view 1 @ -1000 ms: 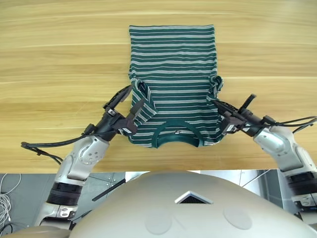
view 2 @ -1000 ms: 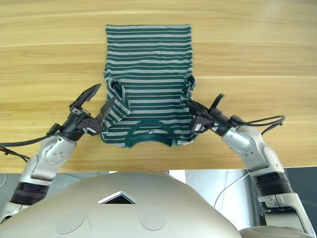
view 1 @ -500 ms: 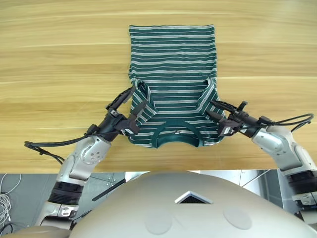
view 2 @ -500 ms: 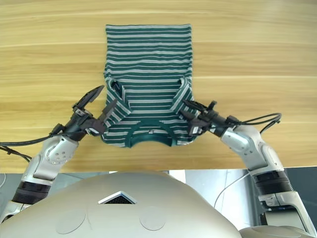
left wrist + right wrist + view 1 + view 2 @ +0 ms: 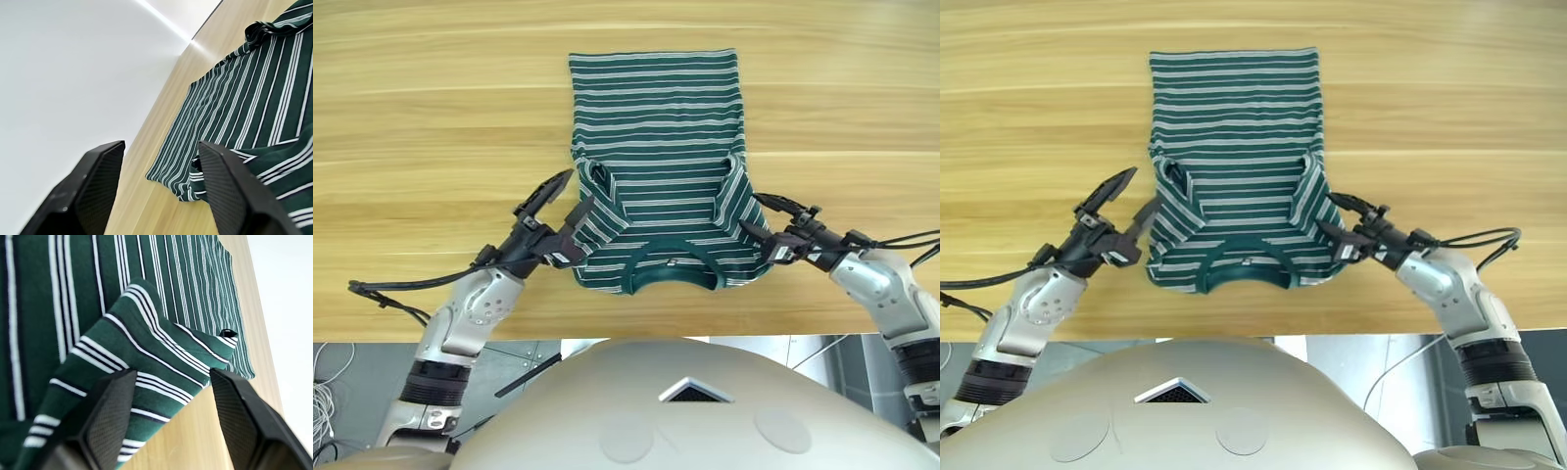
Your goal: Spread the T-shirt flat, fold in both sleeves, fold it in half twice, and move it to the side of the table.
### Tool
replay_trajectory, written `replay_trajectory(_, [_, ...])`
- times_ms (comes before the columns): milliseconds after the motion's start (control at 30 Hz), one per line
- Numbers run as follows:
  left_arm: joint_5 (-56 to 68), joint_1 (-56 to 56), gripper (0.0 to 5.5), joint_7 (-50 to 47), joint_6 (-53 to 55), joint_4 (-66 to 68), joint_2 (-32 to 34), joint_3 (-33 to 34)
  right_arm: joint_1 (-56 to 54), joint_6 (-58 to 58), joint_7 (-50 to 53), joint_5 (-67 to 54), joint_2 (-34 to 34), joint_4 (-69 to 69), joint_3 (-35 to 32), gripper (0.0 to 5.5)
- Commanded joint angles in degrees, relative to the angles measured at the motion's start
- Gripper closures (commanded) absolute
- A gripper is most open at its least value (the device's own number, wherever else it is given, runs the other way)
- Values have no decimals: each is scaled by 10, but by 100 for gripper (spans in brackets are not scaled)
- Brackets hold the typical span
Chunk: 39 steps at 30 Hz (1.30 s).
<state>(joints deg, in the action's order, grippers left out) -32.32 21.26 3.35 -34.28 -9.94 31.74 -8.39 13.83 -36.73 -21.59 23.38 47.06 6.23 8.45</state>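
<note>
**A:** Where does the T-shirt [image 5: 656, 127] lie, and how will it handle?

**B:** It lies mid-table [image 5: 431, 117], collar at 6 o'clock, hem at 12. It looks light and limp, likely to slide and bunch. Your left gripper [image 5: 579, 188] at 8 and right gripper [image 5: 750, 211] at 4 stand with fingers apart, nothing pinched. I'd pinch both shoulder corners.
</note>
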Motion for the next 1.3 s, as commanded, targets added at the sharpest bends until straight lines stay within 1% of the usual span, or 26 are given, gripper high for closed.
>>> replay_trajectory(33, [14, -12, 270, 8, 1, 5, 23, 31, 13, -39, -32, -139, -4, -74, -5, 274])
replay_trajectory(100, [20, -7, 270, 9, 1, 20, 55, 72, 22, -39, -47, -259, 4, -138, -35, 274])
replay_trajectory(167, [32, 9, 270, 29, -14, 45, 109, 112, 37, -28, -58, -351, 25, -150, -106, 274])
replay_trajectory(200, [32, 14, 270, 37, -24, 57, 131, 122, 46, -25, -62, -370, 30, -138, -139, 274])
replay_trajectory(267, [43, 25, 270, 57, -39, 72, 159, 131, 60, -37, -66, -334, 41, -52, -181, 274])
replay_trajectory(300, [40, 32, 270, 73, -40, 85, 173, 125, 69, -51, -59, -283, 48, 5, -186, 274])
replay_trajectory(367, [29, 53, 270, 114, -41, 108, 199, 101, 86, -68, -45, -192, 59, 85, -177, 274])
replay_trajectory(433, [17, 67, 270, 150, -42, 122, 211, 71, 104, -80, -20, -96, 65, 128, -155, 274])
replay_trajectory(467, [18, 73, 270, 173, -46, 121, 208, 44, 120, -84, -10, -58, 60, 136, -141, 274])
replay_trajectory(533, [21, 79, 270, 206, -49, 108, 203, 4, 146, -90, -1, -18, 50, 128, -122, 274])
replay_trajectory(667, [39, 72, 270, 235, -50, 94, 210, -33, 191, -82, -3, -2, 56, 49, -114, 274])
replay_trajectory(833, [37, 20, 270, 268, -69, 112, 217, -82, 217, -62, -24, -5, 60, -36, -96, 274])
replay_trajectory(1067, [33, -41, 270, 280, -85, 145, 207, -128, 192, -45, -33, -1, 60, -43, -74, 274])
replay_trajectory(1133, [32, -49, 270, 282, -90, 148, 205, -144, 183, -44, -30, 0, 62, -35, -71, 274])
replay_trajectory(1300, [31, -48, 270, 279, -89, 144, 212, -158, 170, -50, -29, 0, 65, -28, -63, 274])
